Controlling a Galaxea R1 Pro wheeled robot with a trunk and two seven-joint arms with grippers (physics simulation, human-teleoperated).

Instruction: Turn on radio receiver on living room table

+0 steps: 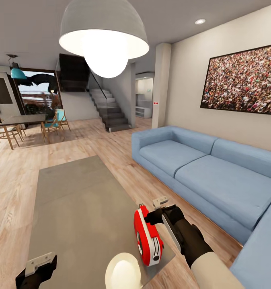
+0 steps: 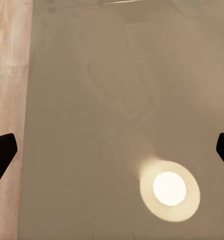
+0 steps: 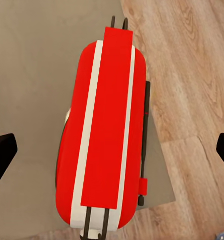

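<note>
The small, hard, glossy radio (image 1: pixel 148 237) stands near the table's (image 1: pixel 75 200) right edge, likely light and tippy, under the right gripper's (image 1: pixel 161 206) wide-open, empty jaws, so press gently.

Wood plank floor (image 1: pixel 15 176), blue sectional sofa (image 1: pixel 208 168), lit dome pendant lamp (image 1: pixel 104 36), staircase (image 1: pixel 109 110) behind.

Radio receiver (image 1: pixel 148 237) standing on the table (image 1: pixel 75 200), at its near corner just under the right gripper (image 1: pixel 155 214). Sofa (image 1: pixel 216 176) to that gripper's right; left gripper (image 1: pixel 37 273) hovering above the table's opposite near edge.
</note>
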